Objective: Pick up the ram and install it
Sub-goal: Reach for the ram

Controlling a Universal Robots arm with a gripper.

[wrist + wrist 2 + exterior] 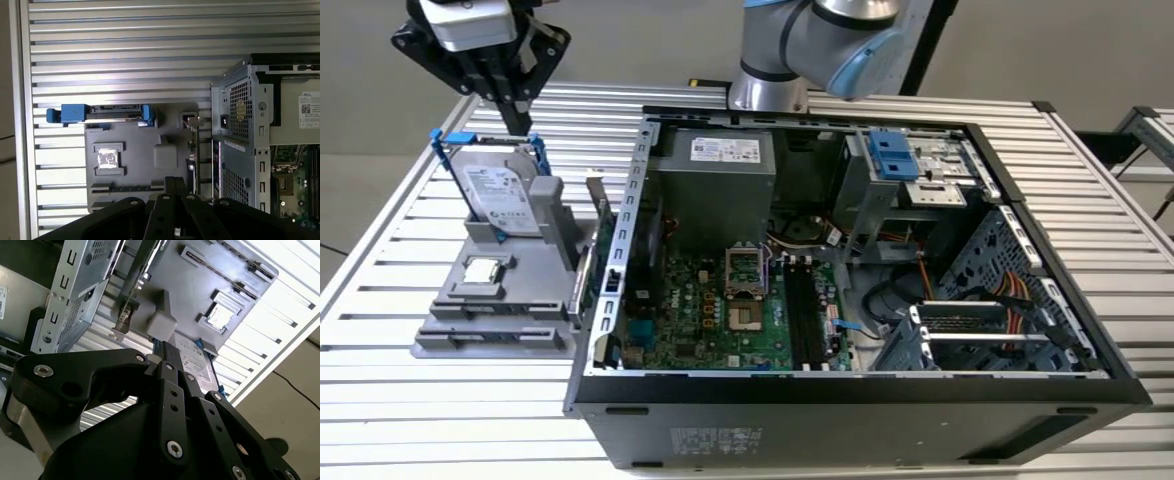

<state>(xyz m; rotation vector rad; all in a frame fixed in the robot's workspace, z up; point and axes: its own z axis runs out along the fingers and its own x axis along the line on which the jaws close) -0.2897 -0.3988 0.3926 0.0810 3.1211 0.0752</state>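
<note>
We judge pickup not yet begun: the gripper (520, 124), fingers closed and empty, hangs above the hard drive (500, 190); the ram (595, 200) stands edgewise at the tray's front, needing opened fingers aligned over it.

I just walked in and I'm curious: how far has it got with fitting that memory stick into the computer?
Nothing looks done: the black motherboard slots look empty. The pincer hangs shut and empty above the hard drive. The ram stands in the gray holder beside the case; picking up and installing remain.
</note>
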